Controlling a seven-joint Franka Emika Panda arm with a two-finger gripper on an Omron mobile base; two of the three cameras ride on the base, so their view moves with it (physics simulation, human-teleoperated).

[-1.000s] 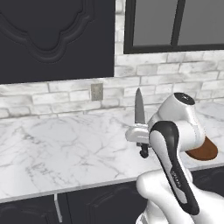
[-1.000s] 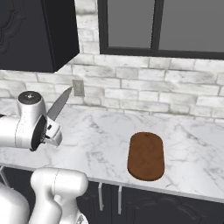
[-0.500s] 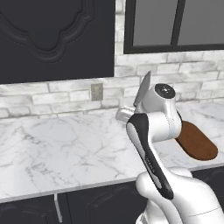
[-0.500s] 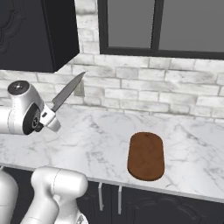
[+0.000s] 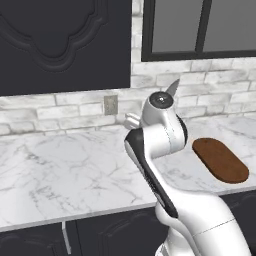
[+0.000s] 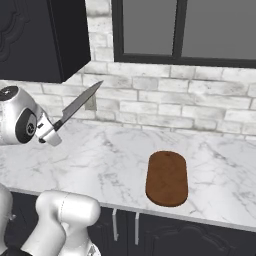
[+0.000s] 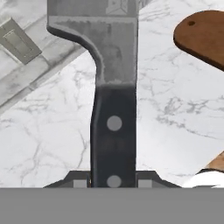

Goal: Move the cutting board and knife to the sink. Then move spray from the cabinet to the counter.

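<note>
The arm has swung away from the cutting board (image 6: 167, 178) within the last second — the knife (image 6: 77, 106) rides aloft, its black handle clenched in the tool (image 7: 113, 183), blade up. The board lies flat on the surface (image 6: 110, 160). No sink or other container appears, probably further along.

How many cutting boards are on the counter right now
1: the cutting board lies flat on the counter below the window, apart from the knife held raised in the tool. None seems hidden.
</note>
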